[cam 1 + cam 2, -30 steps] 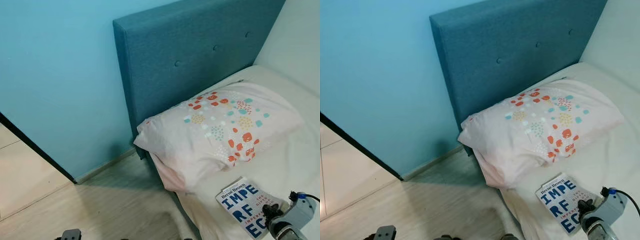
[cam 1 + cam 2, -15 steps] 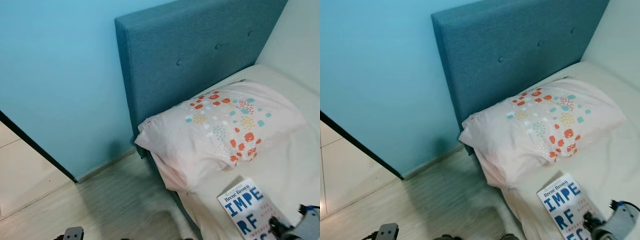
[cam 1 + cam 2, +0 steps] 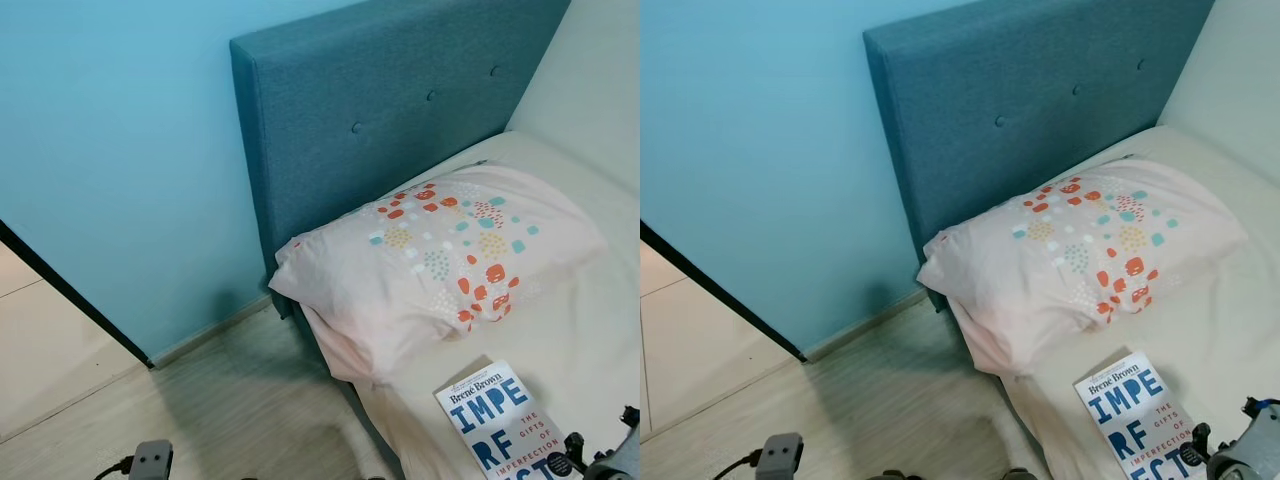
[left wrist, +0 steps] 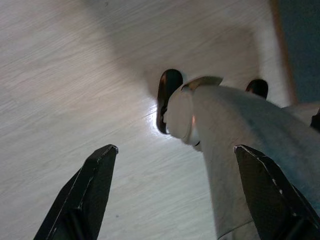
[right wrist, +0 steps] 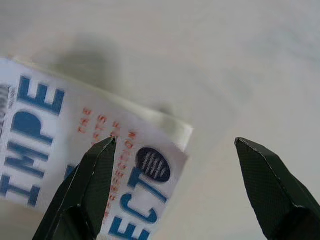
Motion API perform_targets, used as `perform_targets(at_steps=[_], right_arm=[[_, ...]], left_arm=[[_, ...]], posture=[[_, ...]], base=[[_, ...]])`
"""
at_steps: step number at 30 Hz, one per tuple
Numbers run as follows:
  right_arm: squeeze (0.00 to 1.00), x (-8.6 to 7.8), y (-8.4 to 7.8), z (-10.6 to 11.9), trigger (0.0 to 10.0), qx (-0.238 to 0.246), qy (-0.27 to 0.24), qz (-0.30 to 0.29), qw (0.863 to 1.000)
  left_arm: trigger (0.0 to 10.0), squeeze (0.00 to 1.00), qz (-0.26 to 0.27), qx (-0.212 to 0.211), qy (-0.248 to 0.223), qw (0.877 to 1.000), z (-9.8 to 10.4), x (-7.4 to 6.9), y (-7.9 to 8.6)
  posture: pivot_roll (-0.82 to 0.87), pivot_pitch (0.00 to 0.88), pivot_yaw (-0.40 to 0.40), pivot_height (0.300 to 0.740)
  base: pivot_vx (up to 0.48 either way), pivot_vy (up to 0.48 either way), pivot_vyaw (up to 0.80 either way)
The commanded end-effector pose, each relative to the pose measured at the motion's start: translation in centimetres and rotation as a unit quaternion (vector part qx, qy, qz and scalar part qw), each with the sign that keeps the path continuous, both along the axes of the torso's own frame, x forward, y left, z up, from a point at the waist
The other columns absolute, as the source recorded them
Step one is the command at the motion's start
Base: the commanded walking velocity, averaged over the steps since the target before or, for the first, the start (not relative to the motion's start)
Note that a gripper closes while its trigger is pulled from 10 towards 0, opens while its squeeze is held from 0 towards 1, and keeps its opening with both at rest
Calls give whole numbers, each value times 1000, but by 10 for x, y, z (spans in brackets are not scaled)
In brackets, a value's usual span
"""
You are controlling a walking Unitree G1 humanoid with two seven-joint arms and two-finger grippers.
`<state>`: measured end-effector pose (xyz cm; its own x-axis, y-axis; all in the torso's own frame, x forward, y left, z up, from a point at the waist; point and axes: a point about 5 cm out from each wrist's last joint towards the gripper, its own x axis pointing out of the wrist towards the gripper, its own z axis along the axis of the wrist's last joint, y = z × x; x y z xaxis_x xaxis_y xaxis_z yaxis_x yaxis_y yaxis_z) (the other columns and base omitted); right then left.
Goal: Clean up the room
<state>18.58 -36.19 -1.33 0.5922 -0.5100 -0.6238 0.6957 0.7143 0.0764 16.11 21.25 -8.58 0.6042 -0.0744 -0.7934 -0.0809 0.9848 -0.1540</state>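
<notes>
Right gripper [image 5: 175, 190] released, its two black fingers [image 5: 92, 190] spread wide apart, hovering just above the bed [image 3: 1230, 330] and clamping nothing. Directly below that gripper, a white book [image 5: 75, 165] with big blue letters and small red print, lying flat on the pale sheet; one corner of the cover sits between the fingertips, the rest running off under one finger. In the head views, the same book [image 3: 500, 420] at the near edge of the mattress, just ahead of the right wrist [image 3: 1255, 455] and touching nothing else. Beyond the book, farther from the gripper, a pillow [image 3: 440, 260] patterned with red, teal and yellow dots, resting against a blue upholstered headboard [image 3: 380, 110] and overhanging the mattress edge toward the floor. Well apart from the gripper, on the side of the robot's left arm, a light blue wall [image 3: 110, 150] and pale wood floor [image 3: 220, 410].

Left gripper [image 4: 175, 200] hanging low over the floor, likewise released, fingers [image 4: 85, 195] wide apart with nothing between them. Below it, the robot's own grey leg [image 4: 240, 150] and dark foot [image 4: 167, 97] standing on the light planks
</notes>
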Motion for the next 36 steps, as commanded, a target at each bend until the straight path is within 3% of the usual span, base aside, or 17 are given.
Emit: perform_targets(at_steps=[1,2,3,5,7,8,9,13,15,20,22,30,36], right_arm=[[0,-10,16,-17,10000,18,31,29,999],[0,-13,29,-26,10000,34,37,45,998],[0,-13,29,-26,10000,34,37,45,998],[0,-21,47,-40,10000,47,56,61,995],[0,-21,47,-40,10000,47,56,61,995],[0,-29,70,-54,10000,44,88,92,991],[0,-31,79,-58,10000,43,97,109,988],[0,-42,93,-68,10000,52,127,111,984],[0,-42,93,-68,10000,52,127,111,984],[0,-66,105,-81,10000,53,186,137,972],[0,-82,112,-88,10000,54,231,162,958],[0,-88,114,-90,10000,48,258,193,946],[0,-94,101,-88,10000,40,264,198,943]], left_arm=[[10000,0,4,-10,36,999,-9,-15,-7],[10000,0,6,-4,39,999,-8,-14,-5],[10000,0,6,-4,39,999,-8,-14,-5],[10000,0,9,7,42,999,-7,-11,-3],[10000,0,9,7,42,999,-7,-11,-3],[10000,0,16,22,47,999,-6,-6,-1],[10000,0,19,27,49,998,-5,-4,1],[10000,0,18,35,54,998,-3,2,1],[10000,0,18,35,54,998,-3,2,1],[10000,0,19,34,51,998,-1,10,-4],[10000,0,16,30,47,998,0,15,-9],[10000,0,10,30,58,998,-3,10,-15],[10000,0,14,34,68,997,-5,4,-12]], posture=[[-16,167,-12,727],[-16,154,-14,727],[-16,154,-14,727],[-22,130,-13,727],[-22,130,-13,727],[-34,95,-12,727],[-34,95,-12,727],[-48,64,-7,727],[-48,64,-7,727],[-49,38,-11,727],[-53,17,-14,727],[-55,0,-17,727],[-49,0,-23,727]], base=[[0,0,0],[0,0,0],[0,0,0],[0,0,0],[0,0,0],[0,0,0],[0,0,0],[-77,0,0],[-307,0,0],[-442,0,0],[-480,0,0],[-480,0,0],[-480,0,-121]])
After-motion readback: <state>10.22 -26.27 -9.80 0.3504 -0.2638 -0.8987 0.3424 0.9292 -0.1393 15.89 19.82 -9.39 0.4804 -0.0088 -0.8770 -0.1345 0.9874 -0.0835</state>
